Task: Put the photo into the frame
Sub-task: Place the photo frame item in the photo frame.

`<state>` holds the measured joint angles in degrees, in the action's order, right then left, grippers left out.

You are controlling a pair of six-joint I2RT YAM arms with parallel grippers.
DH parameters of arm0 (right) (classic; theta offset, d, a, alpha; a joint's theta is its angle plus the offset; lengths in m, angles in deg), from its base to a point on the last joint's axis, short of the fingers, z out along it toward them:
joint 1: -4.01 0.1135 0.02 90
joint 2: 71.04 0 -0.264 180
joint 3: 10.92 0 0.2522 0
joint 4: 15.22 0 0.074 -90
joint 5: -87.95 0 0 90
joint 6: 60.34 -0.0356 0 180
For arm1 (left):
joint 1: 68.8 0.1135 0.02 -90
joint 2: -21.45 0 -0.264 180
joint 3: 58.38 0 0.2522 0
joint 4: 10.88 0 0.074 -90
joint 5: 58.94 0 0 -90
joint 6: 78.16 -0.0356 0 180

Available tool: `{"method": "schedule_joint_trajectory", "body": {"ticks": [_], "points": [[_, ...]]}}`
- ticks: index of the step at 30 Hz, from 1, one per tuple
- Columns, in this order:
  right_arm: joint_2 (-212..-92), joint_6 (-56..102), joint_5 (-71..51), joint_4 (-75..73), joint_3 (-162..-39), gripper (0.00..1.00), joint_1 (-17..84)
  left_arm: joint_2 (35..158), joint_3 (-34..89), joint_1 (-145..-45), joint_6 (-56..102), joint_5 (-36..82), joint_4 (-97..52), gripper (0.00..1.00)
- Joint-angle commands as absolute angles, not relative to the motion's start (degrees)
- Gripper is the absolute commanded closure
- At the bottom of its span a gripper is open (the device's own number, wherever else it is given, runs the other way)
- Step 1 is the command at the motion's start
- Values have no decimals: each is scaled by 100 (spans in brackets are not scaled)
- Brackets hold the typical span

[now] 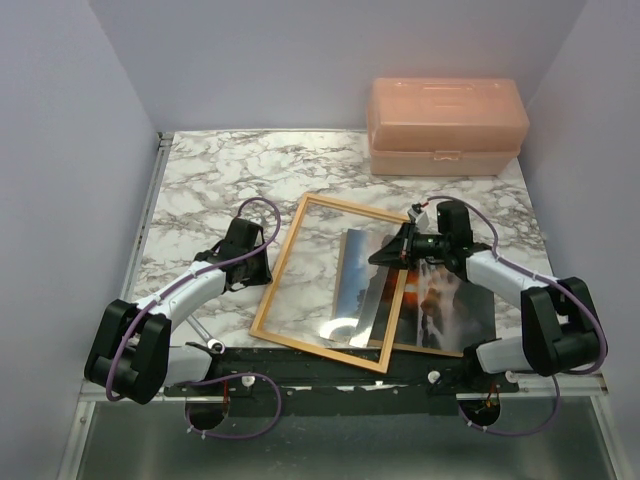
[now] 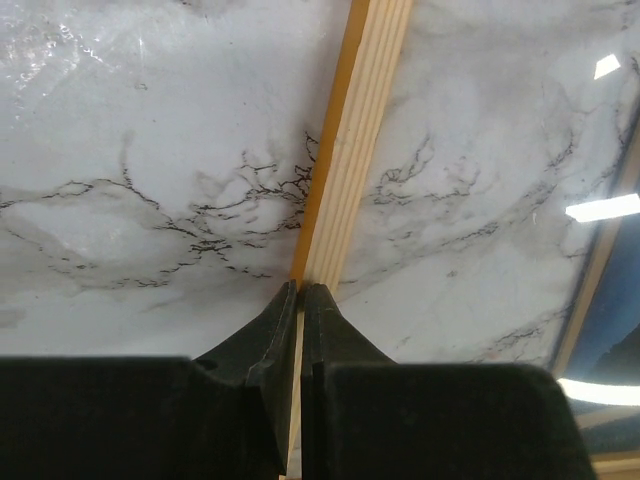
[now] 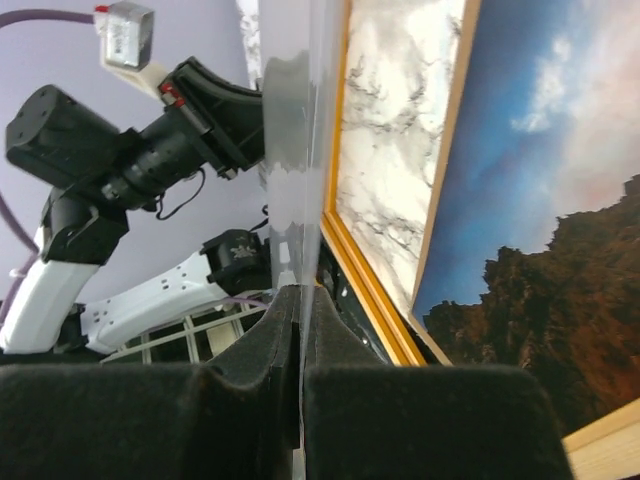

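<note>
Frame [image 2: 345, 150] pinched by left gripper [image 2: 300, 290]; right gripper [image 3: 298, 290] pinches clear sheet [image 3: 290, 130].

The right hand [image 3: 300, 298] pinches the raised edge of a slanting clear sheet [image 3: 292, 140], its jaws closed on it. Just right of the sheet are the orange frame [image 3: 370, 305] and the photo [image 3: 560, 200].

Left gripper [image 2: 300, 290], right gripper [image 3: 298, 292]: matte black fingers [image 2: 240, 400], broad blocks tapering to wedge tips | left arm [image 1: 185, 288], right arm [image 1: 497, 272]: white shells, black joint housings, behind the fingers | cables [image 1: 262, 201]: purple, looping rearward of the fingers
</note>
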<state>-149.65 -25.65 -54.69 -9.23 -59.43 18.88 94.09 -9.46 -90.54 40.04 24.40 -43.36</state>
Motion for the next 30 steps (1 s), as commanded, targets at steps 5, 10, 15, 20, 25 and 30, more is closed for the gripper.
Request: {"method": "schedule_joint_trajectory", "body": {"ticks": [5, 10, 15, 20, 25, 30], "points": [[-15381, -1189, -5184, 847, -6541, 99, 1979, 9466, -898, -9062, 3952, 2367, -4337, 93], [-15769, -1033, -5268, 864, -6693, 99, 1980, 9475, -896, -9069, 3947, 2364, -4336, 93], [-16112, -845, -5338, 950, -6920, 99, 1982, 9466, -898, -9069, 3952, 2367, -4338, 93], [-16427, -704, -5429, 998, -7173, 99, 1982, 9458, -903, -9069, 3952, 2367, -4339, 93], [-16761, -279, -5421, 1443, -7638, 99, 1979, 9449, -902, -9062, 3952, 2367, -4341, 92], [-17068, 45, -5426, 1879, -8088, 99, 1983, 9448, -905, -9064, 3944, 2367, -4336, 93]]}}
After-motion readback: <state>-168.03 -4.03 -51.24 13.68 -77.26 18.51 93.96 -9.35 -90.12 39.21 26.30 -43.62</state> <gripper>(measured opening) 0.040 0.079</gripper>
